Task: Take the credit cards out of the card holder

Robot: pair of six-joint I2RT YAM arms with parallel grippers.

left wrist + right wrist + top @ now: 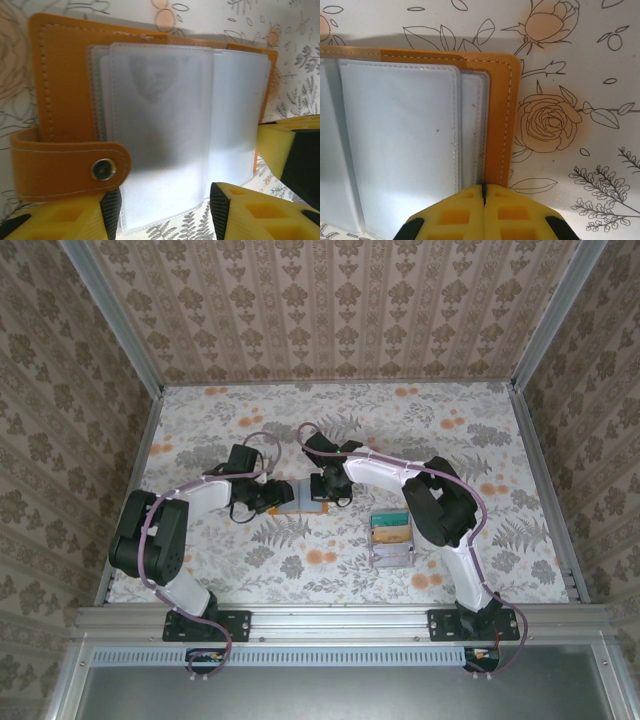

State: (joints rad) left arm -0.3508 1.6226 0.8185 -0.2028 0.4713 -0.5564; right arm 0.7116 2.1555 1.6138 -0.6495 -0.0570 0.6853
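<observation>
Two robot arms meet over an open card holder (296, 498) at the middle of a flower-printed table (420, 430). The left arm (150, 535) rises from its base at the near edge, folds at an elbow out by the table's left side and reaches rightward, low and nearly level, bringing the left gripper (165, 212) to the holder's left end. The right arm (445, 505) bends at a bulky elbow and stretches leftward, with the right gripper (484, 200) set at the holder's opposite end. The holder lies flat between them, its orange cover spread and its frosted plastic sleeves (160, 125) fanned across it. From the left wrist, the yellow fingers stand apart, with the free edge of the front sleeve in the gap, close to both black pads but clamped by neither. The snap strap (65, 170) curls over just beside one finger. From the right wrist, the two yellow fingers are pressed flush together, their tips at the stitched edge of the orange cover; whether they bear down on it cannot be told. A dim grey shape shows through the front sleeve, too blurred to say whether credit cards sit inside. A grey tray (392, 560) holding teal and yellow cards sits right of the holder, near the right arm's elbow.
</observation>
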